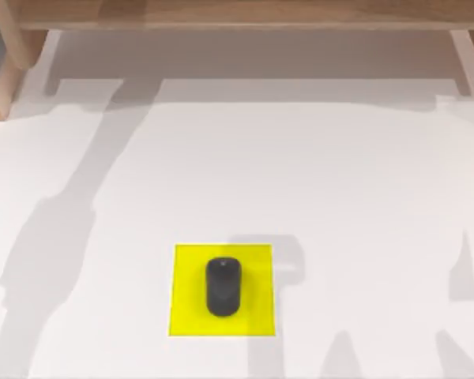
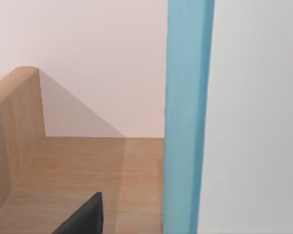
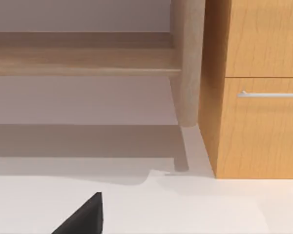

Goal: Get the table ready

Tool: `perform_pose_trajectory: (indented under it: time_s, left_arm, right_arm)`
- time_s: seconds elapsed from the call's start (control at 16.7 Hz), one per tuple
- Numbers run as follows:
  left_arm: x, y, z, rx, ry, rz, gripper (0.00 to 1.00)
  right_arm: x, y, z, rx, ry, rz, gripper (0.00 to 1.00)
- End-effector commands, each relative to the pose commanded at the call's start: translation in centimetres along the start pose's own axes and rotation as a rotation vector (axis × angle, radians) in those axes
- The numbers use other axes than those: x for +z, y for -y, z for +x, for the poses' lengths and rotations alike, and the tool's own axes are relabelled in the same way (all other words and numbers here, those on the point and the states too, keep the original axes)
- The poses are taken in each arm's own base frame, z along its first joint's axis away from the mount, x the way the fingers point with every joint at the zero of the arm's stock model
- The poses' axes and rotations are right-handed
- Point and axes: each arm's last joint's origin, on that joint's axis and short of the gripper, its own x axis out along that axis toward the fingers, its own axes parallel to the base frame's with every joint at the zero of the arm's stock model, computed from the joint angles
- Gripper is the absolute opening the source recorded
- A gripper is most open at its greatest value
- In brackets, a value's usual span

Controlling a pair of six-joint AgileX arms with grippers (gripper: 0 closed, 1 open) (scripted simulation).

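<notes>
The white table (image 1: pixel 340 197) spans the view below a wooden shelf (image 1: pixel 237 14). A black mouse (image 1: pixel 223 286) rests centred on a yellow mat (image 1: pixel 257 316). Tool state: cannot tell for either. Risk: a low sweep could knock the mouse off-mat.

The table (image 1: pixel 340 197) is a large, flat, plain white top, level and spreading across nearly the whole overhead view; long grey shadows fall over its left side and its near right corner; in the right wrist view the same white surface (image 3: pixel 210 209) lies just below the right gripper's dark fingertip (image 3: pixel 83 217) and runs away from it.
</notes>
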Motion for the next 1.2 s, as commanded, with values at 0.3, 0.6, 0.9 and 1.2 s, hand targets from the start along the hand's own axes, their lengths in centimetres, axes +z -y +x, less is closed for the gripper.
perform_pose_trajectory:
  time_s: [0.3,0.6,0.9,1.2]
  left_arm:
    - [-0.03,0.0,0.06,0.0,-0.001,0.0,0.92]
    - [-0.03,0.0,0.06,0.0,-0.001,0.0,0.55]
    - [-0.03,0.0,0.06,0.0,-0.001,0.0,0.17]
    - [-0.03,0.0,0.06,0.0,-0.001,0.0,0.0]
  right_arm:
    - [0.0,0.0,0.0,0.0,0.0,0.0,1.0]
    - [0.0,0.0,0.0,0.0,0.0,0.0,1.0]
    - [0.0,0.0,0.0,0.0,0.0,0.0,1.0]
    - [0.0,0.0,0.0,0.0,0.0,0.0,1.0]
